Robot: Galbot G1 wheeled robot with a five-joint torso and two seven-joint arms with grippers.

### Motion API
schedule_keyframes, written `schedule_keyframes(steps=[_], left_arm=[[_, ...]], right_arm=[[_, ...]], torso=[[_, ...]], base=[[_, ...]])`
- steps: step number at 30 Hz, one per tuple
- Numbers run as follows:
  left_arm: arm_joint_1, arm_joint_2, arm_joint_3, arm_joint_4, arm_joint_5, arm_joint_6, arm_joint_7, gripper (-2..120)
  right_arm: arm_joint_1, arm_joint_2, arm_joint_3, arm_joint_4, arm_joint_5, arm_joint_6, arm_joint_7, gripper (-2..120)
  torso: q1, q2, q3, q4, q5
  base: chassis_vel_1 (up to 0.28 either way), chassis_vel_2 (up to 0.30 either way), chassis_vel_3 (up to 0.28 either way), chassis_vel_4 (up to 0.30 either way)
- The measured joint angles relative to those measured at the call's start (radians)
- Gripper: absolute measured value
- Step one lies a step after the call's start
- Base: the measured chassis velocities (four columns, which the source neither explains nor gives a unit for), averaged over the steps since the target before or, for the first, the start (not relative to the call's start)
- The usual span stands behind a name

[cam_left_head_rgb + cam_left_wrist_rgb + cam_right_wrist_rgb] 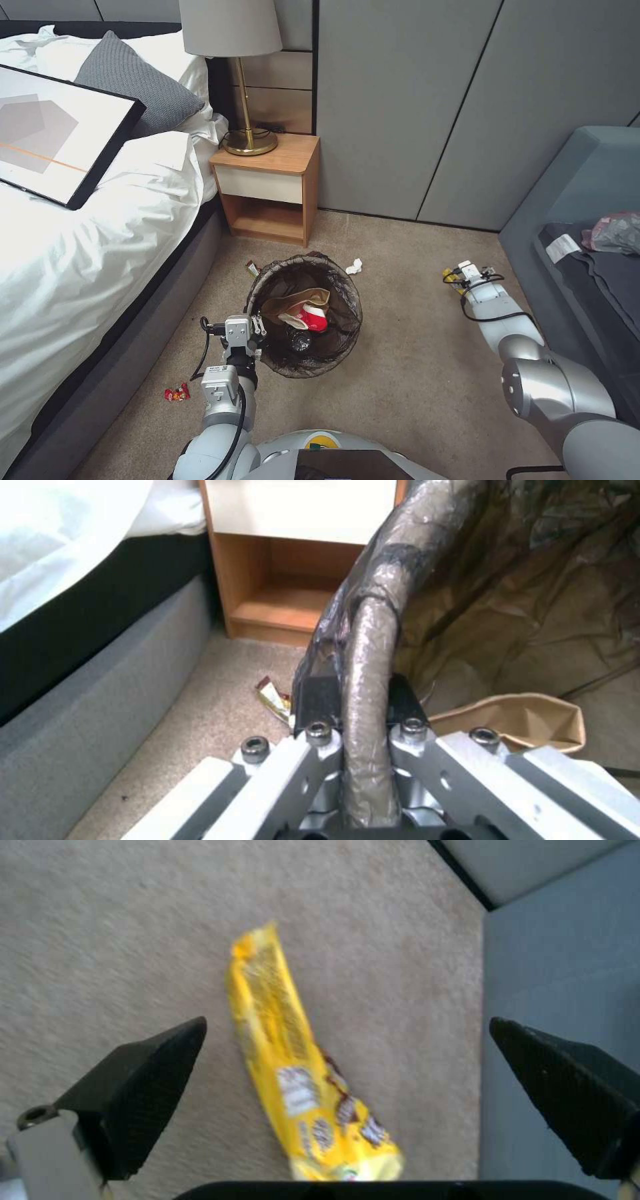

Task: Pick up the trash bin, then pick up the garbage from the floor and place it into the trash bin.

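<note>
The trash bin (267, 357), lined with a dark bag, hangs just above the carpet with my left gripper (255, 331) shut on its near-left rim (365, 680). Inside lie a tan paper bag (293, 301) (527, 720), a red-and-white wrapper (310, 317) and a dark bottle (300, 341). My right gripper (465, 272) (347, 1025) is low over the carpet, open, its fingers either side of a yellow snack packet (451, 275) (300, 1075) without touching it. Loose garbage on the floor: a white tissue wad (354, 267), a small wrapper (252, 268) (273, 697) and a red wrapper (177, 393).
The bed (80, 267) with a framed picture (53, 133) runs along the left. A wooden nightstand (270, 187) with a lamp (248, 133) stands behind the bin. A grey-blue couch (580, 200) closes the right side, close to my right gripper.
</note>
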Motion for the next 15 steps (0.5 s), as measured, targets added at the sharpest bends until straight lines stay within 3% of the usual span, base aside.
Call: schedule_keyframes(steps=[15], left_arm=[[0.000, 0.000, 0.000, 0.000, 0.000, 0.000, 0.000, 0]], right_arm=[[0.010, 0.022, -0.001, -0.014, 0.008, -0.011, -0.007, 100]], torso=[[0.000, 0.000, 0.000, 0.0000, 0.0000]], base=[[0.000, 0.000, 0.000, 0.000]])
